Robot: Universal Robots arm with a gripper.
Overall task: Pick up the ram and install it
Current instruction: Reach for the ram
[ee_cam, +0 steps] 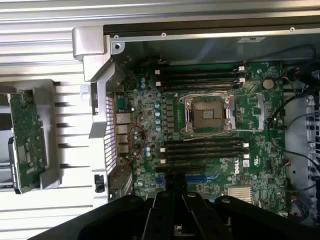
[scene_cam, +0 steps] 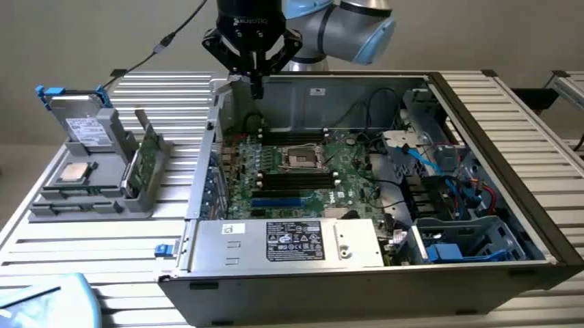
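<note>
Ram (scene_cam: 143,125): long, narrow, thin olive-green circuit-board stick. Lying lengthwise on its long edge in a slot at the near end of a grey plastic parts rack (scene_cam: 55,208), on the exterior view's left, outside the computer; face detail too small to read. Untouched, well apart from the tool.

Black two-finger gripper (scene_cam: 256,89) on a grey-and-blue arm (scene_cam: 347,27): fingers pressed together, nothing between them. Hanging tips-down above the far left corner of the open grey metal computer case (scene_cam: 365,294).

Rack contents, same holder: broader green card (scene_cam: 137,167) standing on edge along the rack's right side, beyond the ram; silver hard drive (scene_cam: 87,128) with white label at the far left; square silver processor (scene_cam: 73,172) lying flat nearer.

Case contents: large green motherboard (scene_cam: 351,164) lying flat on the floor; two banks of black memory slots (scene_cam: 294,180) either side of a metal-framed processor socket (scene_cam: 301,157); silver power-supply box (scene_cam: 292,242) with black label along the near wall; blue and black cables (scene_cam: 456,178) on the right.

Support: ribbed aluminium table (scene_cam: 109,246).
</note>
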